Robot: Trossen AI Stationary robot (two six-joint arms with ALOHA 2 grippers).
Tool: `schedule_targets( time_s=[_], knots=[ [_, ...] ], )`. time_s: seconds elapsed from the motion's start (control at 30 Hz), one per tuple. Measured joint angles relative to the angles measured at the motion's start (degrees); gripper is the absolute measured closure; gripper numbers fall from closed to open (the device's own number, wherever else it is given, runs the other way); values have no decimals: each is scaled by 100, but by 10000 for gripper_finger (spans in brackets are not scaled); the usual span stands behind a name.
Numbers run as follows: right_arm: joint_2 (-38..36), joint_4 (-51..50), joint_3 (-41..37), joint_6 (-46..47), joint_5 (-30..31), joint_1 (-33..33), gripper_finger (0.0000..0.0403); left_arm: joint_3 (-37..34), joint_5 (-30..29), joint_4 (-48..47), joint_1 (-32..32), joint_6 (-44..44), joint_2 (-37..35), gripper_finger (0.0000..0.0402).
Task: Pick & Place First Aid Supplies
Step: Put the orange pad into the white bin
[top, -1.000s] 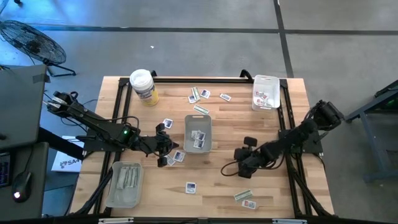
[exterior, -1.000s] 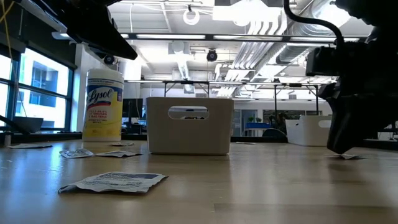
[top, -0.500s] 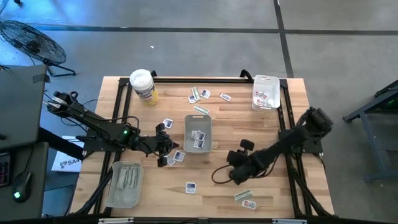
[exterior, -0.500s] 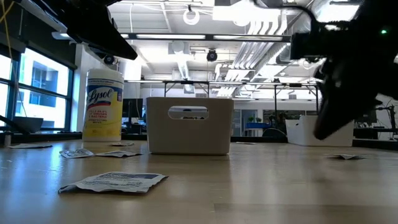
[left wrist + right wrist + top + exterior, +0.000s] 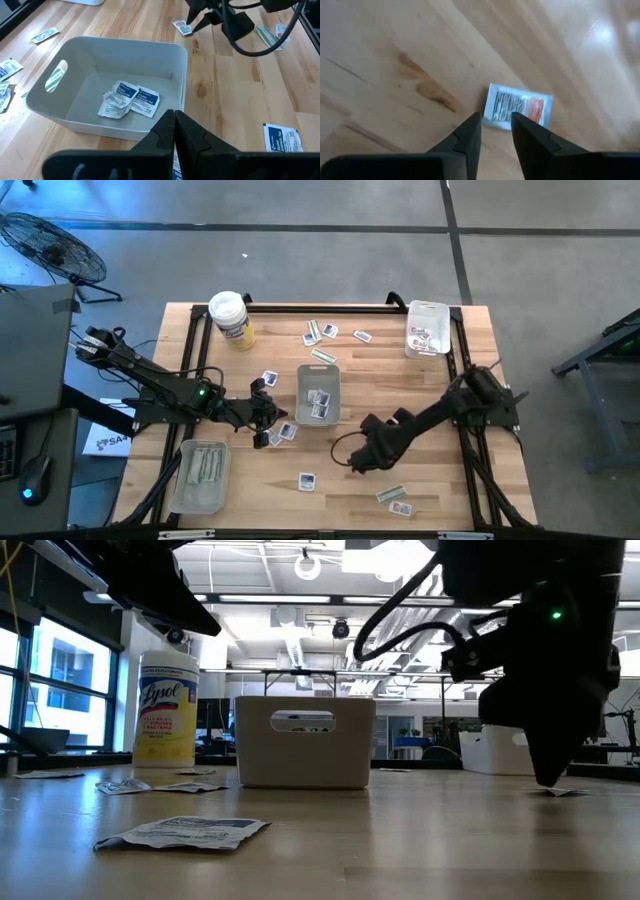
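The right gripper (image 5: 495, 131) is hanging just above a white packet with red print (image 5: 519, 108) on the bare table (image 5: 440, 480), fingers parted and empty, lining up a pick. The left gripper (image 5: 174, 131) is waiting clenched beside the middle tray (image 5: 75, 117), holding nothing, with a packet on the table below it. Next, the right one needs to be lowering squarely so both fingertips straddle the packet's edges before closing.

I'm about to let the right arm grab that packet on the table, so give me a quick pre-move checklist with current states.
1. Right gripper open: ok, a gap shows between the fingers.
2. Target packet in view ahead of it: ok, lying flat on the table.
3. Packet centred between the fingers: cannot tell, it looks slightly offset.
4. Packet free of neighbours: ok, none show close by in the right wrist view.
5. Left gripper out of the way: ok, shut by the middle tray.
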Motion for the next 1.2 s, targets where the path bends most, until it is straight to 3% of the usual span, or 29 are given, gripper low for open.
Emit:
schedule_targets(
  time_s=[0.17, 0.57, 0.8, 1.03, 1.2],
  knots=[
    [2, 101, -56, 54, -525, -227, 286, 0, 0, -1, 0, -1, 0, 399],
    [6, 239, -116, 113, -555, -538, 284, 2, 0, -2, 1, -1, 0, 399],
    [-1, 289, -138, 373, -1027, -877, 287, 2, 0, -2, 0, -1, 0, 399],
    [-74, 929, -634, 352, -1602, -1137, 326, 2, 0, 0, 1, -2, 0, 399],
    [-88, 1006, -689, 245, -1647, -1201, 365, 2, 0, -1, 0, -1, 0, 399]
  ],
)
